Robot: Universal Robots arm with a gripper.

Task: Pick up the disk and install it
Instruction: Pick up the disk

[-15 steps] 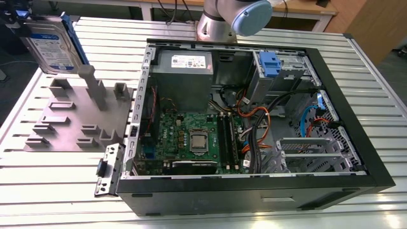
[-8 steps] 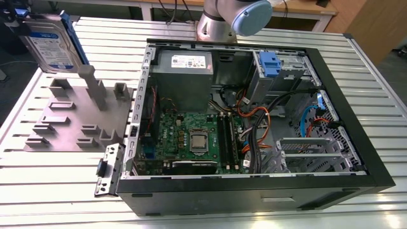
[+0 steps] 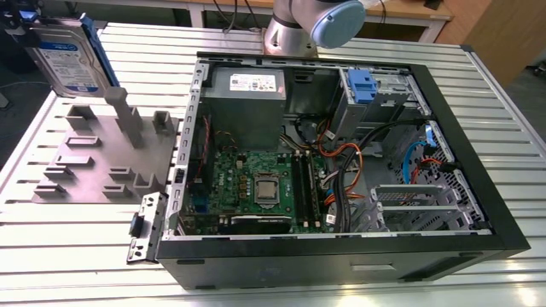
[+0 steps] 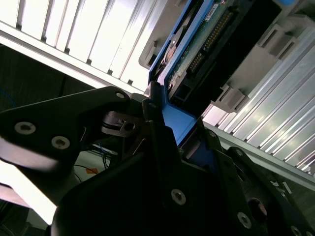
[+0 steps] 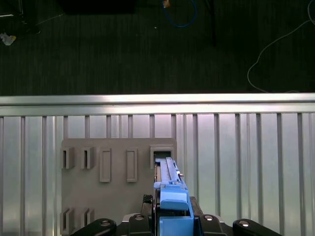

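The disk [image 3: 68,57] is a silver drive with a white-and-blue label and a blue frame. It is held on edge at the exterior view's far left, over the far corner of the grey slotted holder [image 3: 94,153]. My gripper [image 5: 173,223] is shut on its blue frame [image 5: 172,199]. In the second wrist view a black finger [image 4: 160,132] presses the blue frame, and the disk's circuit-board side [image 4: 206,34] runs away from it. The disk's far end hangs in the air, clear above the holder's slots.
The open black computer case [image 3: 477,192] lies on the slatted aluminium table [image 3: 51,256], to the holder's right in the exterior view. Inside are a grey power supply [image 3: 247,86], a blue latch [image 3: 362,86] on the drive bay, a motherboard and cables. The arm's base [image 3: 307,25] stands behind the case.
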